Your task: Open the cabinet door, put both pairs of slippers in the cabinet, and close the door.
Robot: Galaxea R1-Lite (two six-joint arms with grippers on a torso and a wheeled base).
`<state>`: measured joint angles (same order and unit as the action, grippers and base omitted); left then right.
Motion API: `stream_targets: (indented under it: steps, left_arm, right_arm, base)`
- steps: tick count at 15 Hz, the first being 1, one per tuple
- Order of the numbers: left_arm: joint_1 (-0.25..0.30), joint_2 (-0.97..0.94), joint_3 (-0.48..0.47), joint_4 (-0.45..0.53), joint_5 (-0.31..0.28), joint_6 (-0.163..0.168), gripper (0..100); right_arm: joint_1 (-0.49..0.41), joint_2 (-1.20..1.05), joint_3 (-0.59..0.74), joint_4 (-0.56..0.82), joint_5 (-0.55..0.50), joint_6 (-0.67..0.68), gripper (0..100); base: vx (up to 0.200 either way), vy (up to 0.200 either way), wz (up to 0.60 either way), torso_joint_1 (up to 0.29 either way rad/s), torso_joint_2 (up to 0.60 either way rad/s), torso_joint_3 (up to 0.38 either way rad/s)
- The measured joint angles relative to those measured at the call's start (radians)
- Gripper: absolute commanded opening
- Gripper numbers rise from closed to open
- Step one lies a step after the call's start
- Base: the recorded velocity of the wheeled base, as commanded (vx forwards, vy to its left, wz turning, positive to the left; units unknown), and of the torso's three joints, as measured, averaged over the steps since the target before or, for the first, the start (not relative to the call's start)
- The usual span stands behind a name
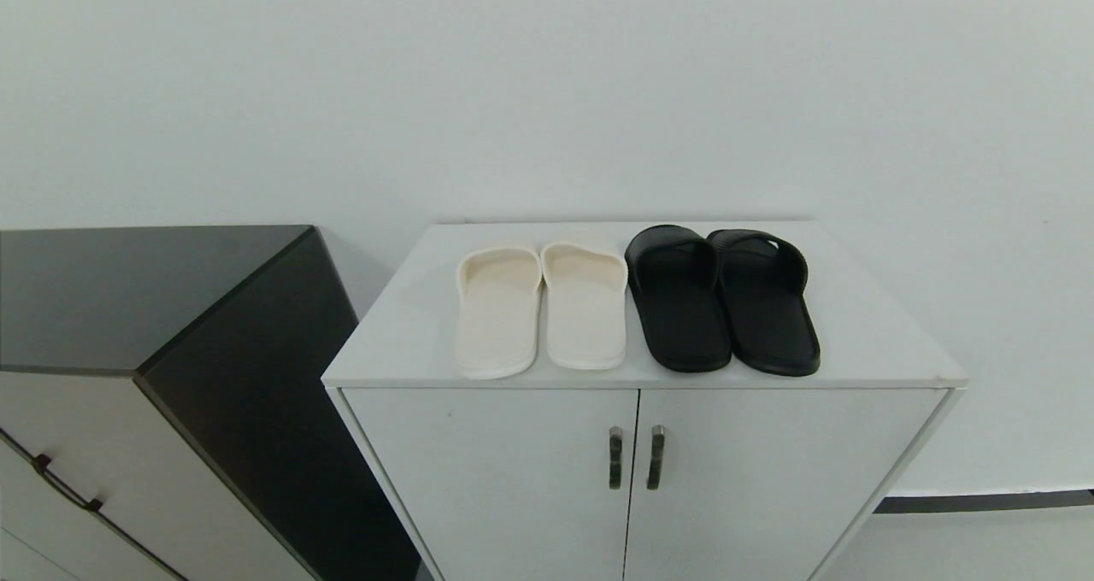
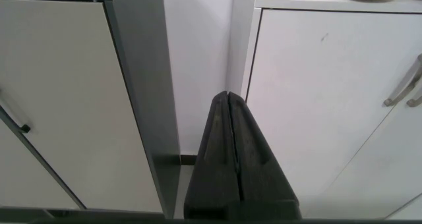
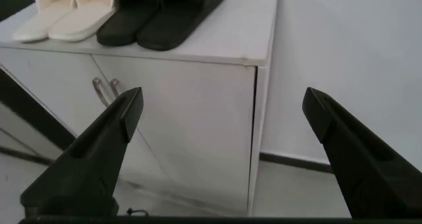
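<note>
The cabinet [image 1: 496, 478] is white, its two handles [image 1: 615, 457] dark grey. The cream slippers [image 1: 585, 316] and black slippers [image 1: 722, 308] are each one colour throughout. The side unit [image 1: 248, 376] has a black top and flank and a white front. The wall [image 1: 547, 94] is white, the skirting [image 1: 983, 502] dark. The left gripper [image 2: 228, 95] and right gripper [image 3: 223, 95] are black.

The white cabinet [image 1: 769, 478] has smooth, satin panels that look painted or laminated. Its door handles [image 1: 615, 457] look like dull brushed metal. The cream slippers [image 1: 500, 325] are matt and foam- or rubber-like, with finely textured footbeds. The black slippers [image 1: 684, 316] are matt and rubber-like. The dark cabinet [image 1: 128, 295] at left has a smooth, faintly reflective top. The left gripper [image 2: 229, 102] and right gripper [image 3: 223, 109] are matt black, plastic-looking.
</note>
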<state>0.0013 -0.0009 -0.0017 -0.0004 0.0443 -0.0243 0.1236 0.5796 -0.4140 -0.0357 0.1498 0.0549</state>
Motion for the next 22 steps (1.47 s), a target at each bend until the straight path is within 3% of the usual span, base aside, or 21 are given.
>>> stream_targets:
  steps: [2, 5, 8, 14, 19, 22]
  left_arm:
    - [0.000, 0.000, 0.000, 0.000, 0.000, 0.000, 0]
    - [0.000, 0.000, 0.000, 0.000, -0.001, 0.000, 0]
    - [0.000, 0.000, 0.000, 0.000, -0.001, 0.000, 0]
    - [-0.001, 0.000, 0.000, 0.001, -0.001, 0.000, 0]
    - [0.000, 0.000, 0.000, 0.000, -0.001, 0.000, 0]
    - [0.000, 0.000, 0.000, 0.000, -0.002, 0.000, 0]
  right_arm:
    - [0.175, 0.160, -0.093, -0.023, -0.137, 0.038, 100]
    - [0.514, 0.395, -0.289, -0.040, -0.417, 0.131, 100]
    - [0.673, 0.645, -0.489, -0.084, -0.604, 0.184, 100]
    - [0.735, 0.995, -0.713, -0.166, -0.845, 0.201, 100]
    - [0.677, 1.146, -0.781, -0.214, -0.871, 0.195, 100]
    - [0.630, 1.196, -0.791, -0.255, -0.836, 0.152, 100]
  base:
    - [0.000, 0.000, 0.00, 0.000, 0.00, 0.000]
    - [0.000, 0.000, 0.00, 0.000, 0.00, 0.000]
    - [0.000, 0.000, 0.00, 0.000, 0.00, 0.000]
    - [0.000, 0.000, 0.00, 0.000, 0.00, 0.000]
    - [0.000, 0.000, 0.00, 0.000, 0.00, 0.000]
    - [0.000, 0.000, 0.00, 0.000, 0.00, 0.000]
